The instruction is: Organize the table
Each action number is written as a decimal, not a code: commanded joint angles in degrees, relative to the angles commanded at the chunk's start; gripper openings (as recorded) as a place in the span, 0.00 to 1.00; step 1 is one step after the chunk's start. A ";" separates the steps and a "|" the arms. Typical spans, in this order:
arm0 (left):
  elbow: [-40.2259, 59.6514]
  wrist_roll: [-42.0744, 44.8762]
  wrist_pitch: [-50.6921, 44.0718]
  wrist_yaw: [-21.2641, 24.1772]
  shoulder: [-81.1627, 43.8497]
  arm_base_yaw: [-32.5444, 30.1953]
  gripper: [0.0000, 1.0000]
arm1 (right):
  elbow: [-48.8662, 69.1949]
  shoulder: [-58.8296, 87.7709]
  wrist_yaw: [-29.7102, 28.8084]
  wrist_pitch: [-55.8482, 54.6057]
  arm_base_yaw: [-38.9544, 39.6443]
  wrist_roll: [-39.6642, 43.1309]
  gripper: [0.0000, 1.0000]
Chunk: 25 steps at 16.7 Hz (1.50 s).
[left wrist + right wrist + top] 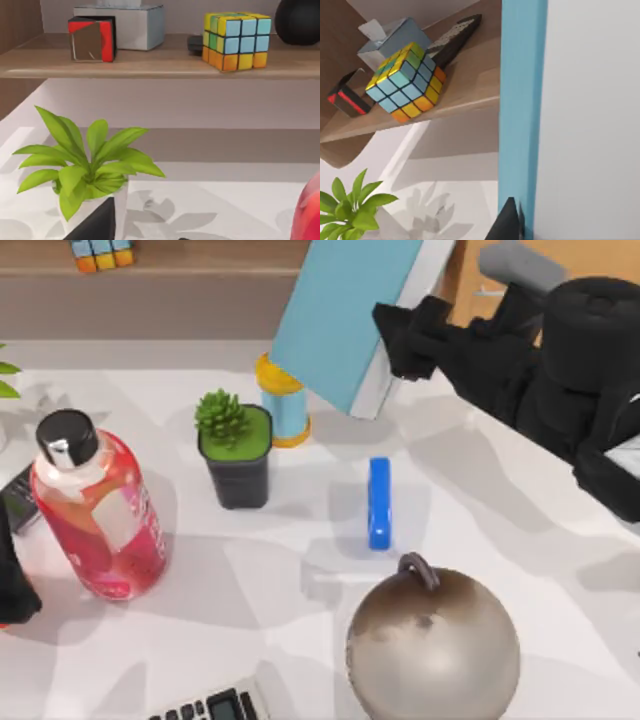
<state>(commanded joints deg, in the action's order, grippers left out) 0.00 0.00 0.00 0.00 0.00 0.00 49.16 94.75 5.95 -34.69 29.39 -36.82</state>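
The pale table (500,510) carries a pink bottle with a black cap (95,510), a small succulent in a black pot (235,450), a yellow and blue cylinder (283,405), a short blue bar (379,502), a metallic ball with a handle (432,645) and a calculator (215,707). My right gripper (397,335) is shut on a light-blue book (345,315), held tilted in the air above the table's back edge. Seen from the right wrist, the book (522,100) stands close by the dark fingertip (507,222). My left arm (10,585) is parked at the table's left edge.
A brown shelf (160,62) behind the table holds a colour cube (236,40), a red and black box (92,39), a tissue box (125,22) and a black ball (299,20). A leafy plant in a white pot (85,165) stands at the far left.
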 joint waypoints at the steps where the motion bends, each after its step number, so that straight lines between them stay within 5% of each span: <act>1: 0.00 0.00 0.00 0.00 0.00 0.00 1.00 | -3.42 -1.82 3.76 0.12 -1.88 -3.02 0.00; 6: 0.00 0.00 0.00 0.00 0.00 0.00 1.00 | -14.36 -7.29 18.34 -0.72 -15.48 -17.42 0.00; 10: 0.00 0.00 0.00 0.00 0.00 0.00 1.00 | -14.44 -6.56 23.39 -2.61 -30.94 -27.62 0.00; 17: 0.00 0.00 0.00 0.00 0.00 0.00 1.00 | -7.38 3.01 22.76 -3.72 -53.90 -41.14 0.00; 25: 0.00 0.00 0.00 0.00 0.00 0.00 1.00 | 2.33 12.74 20.02 -4.51 -59.09 -46.05 0.00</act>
<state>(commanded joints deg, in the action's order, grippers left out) 0.00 0.00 0.00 0.00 0.00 0.00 51.49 107.49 25.97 -39.20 -29.69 -82.87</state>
